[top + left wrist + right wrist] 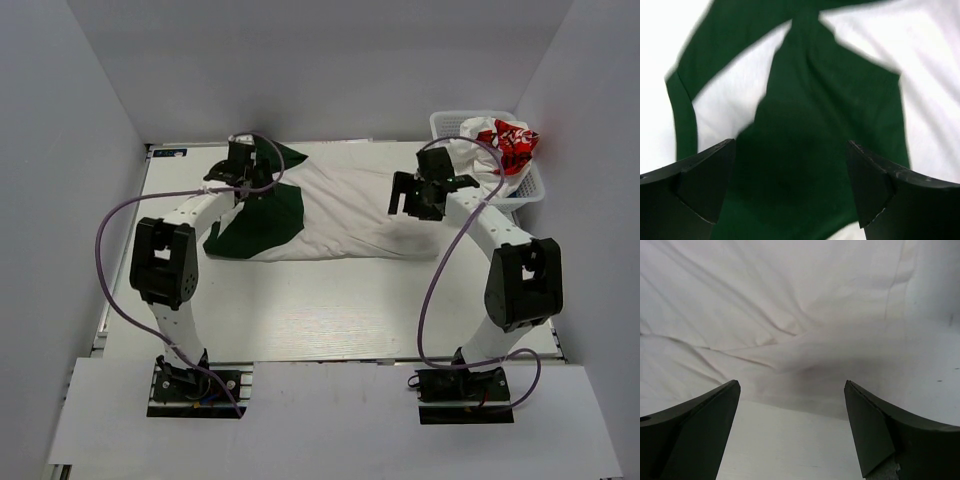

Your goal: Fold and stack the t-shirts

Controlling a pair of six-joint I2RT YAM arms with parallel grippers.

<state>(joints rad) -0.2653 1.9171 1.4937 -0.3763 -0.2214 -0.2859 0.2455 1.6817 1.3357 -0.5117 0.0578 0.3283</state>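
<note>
The off-white t-shirt (345, 205) with dark green sleeves (258, 222) lies spread across the back of the table, print side hidden. My left gripper (240, 168) is open above its green sleeves at the left end; the left wrist view shows the green cloth (805, 150) between my spread fingers. My right gripper (420, 200) is open over the shirt's right hem; the right wrist view shows wrinkled off-white cloth (790, 315) and its edge above bare table. The white t-shirt with red print (500, 145) lies bunched in a basket. The blue t-shirt is out of view.
A white plastic basket (530, 190) stands at the back right corner. Grey walls enclose the table on the left, back and right. Purple cables loop from both arms.
</note>
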